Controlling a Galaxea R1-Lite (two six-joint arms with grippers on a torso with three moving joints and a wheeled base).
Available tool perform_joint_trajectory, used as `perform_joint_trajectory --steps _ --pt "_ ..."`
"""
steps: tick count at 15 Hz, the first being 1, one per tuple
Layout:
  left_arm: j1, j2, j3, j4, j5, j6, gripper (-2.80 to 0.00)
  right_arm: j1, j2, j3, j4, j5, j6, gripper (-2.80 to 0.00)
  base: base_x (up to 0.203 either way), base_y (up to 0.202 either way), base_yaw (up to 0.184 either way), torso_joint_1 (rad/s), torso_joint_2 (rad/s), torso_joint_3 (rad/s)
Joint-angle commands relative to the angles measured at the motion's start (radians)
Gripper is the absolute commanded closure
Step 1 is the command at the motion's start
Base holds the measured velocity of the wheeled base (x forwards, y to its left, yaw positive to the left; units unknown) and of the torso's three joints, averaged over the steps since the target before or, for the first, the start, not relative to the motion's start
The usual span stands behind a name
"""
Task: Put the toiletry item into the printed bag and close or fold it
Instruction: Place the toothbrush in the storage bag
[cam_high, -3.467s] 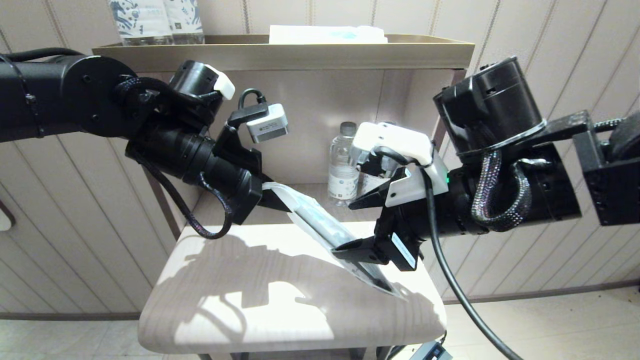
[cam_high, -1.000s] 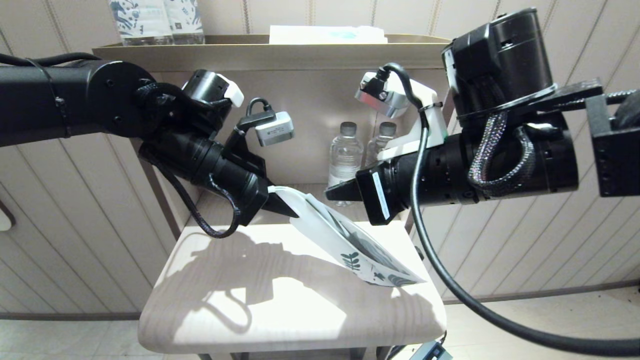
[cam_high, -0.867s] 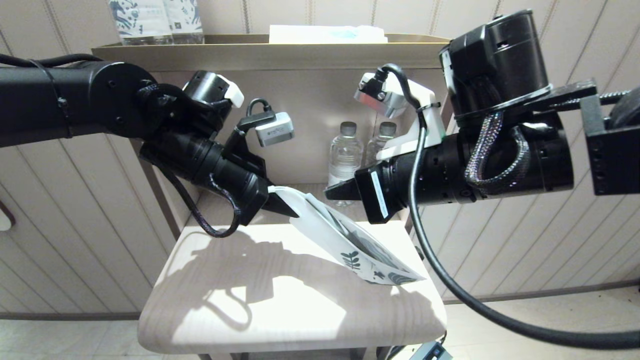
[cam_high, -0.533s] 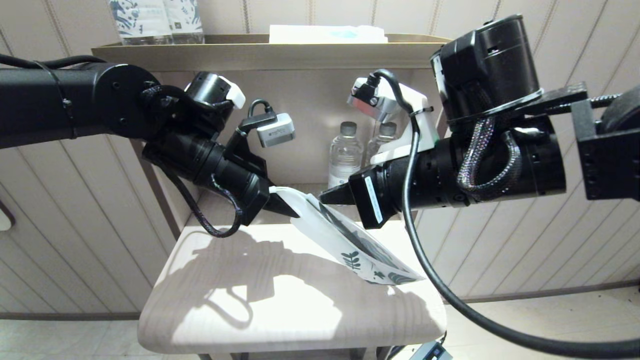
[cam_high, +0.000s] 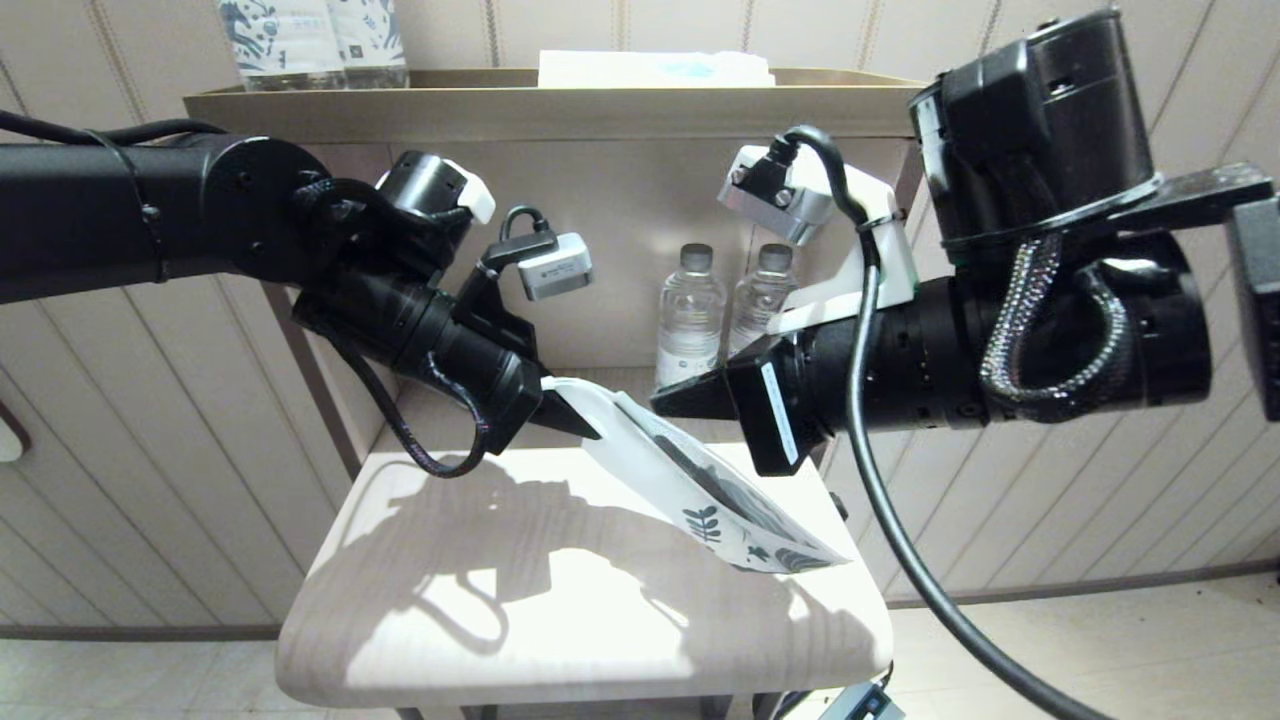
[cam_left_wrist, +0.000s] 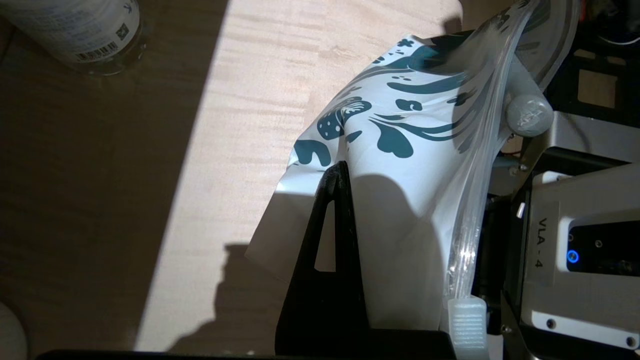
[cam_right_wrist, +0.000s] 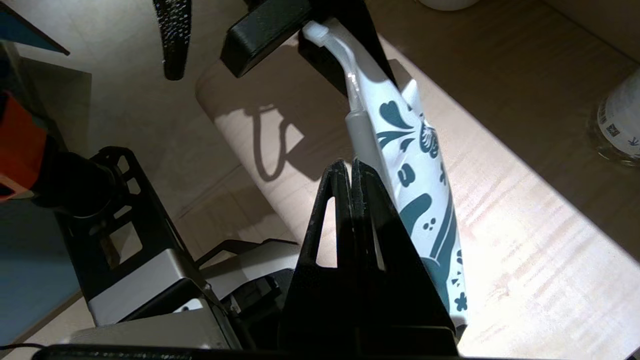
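The printed bag (cam_high: 700, 490) is a white pouch with dark blue leaf print. It hangs slanted over the table, its lower printed end resting on the top. My left gripper (cam_high: 583, 424) is shut on its upper corner. The toiletry item (cam_right_wrist: 361, 131), a white tube, pokes out of the bag's open mouth. The bag's ribbed zip slider sits beside the left gripper. My right gripper (cam_right_wrist: 351, 166) is shut and holds nothing. It hovers close beside the bag's upper edge (cam_high: 662, 404).
Two clear water bottles (cam_high: 690, 320) stand at the back of the lower shelf behind the bag. On the top shelf are blue-patterned bottles (cam_high: 310, 40) and a flat white packet (cam_high: 655, 68). The pale wooden table top (cam_high: 480, 610) lies below both arms.
The right gripper left the bag's lower part, rose and shut. In the last second it pushed toward the bag's upper edge, then drew back slightly. The left grip has not changed.
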Motion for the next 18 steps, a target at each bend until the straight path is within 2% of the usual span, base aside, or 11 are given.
perform_joint_trajectory --steps 1,18 --pt "0.0 0.004 -0.002 0.003 -0.003 0.004 0.0 0.036 -0.038 0.039 0.001 0.0 -0.001 0.0 0.0 0.0 0.0 0.0 0.0 0.0" --pt "0.0 0.01 -0.001 0.003 -0.003 0.004 0.0 -0.007 0.052 0.018 -0.002 0.004 -0.009 0.0 0.0 0.0 0.0 0.0 0.0 0.0"
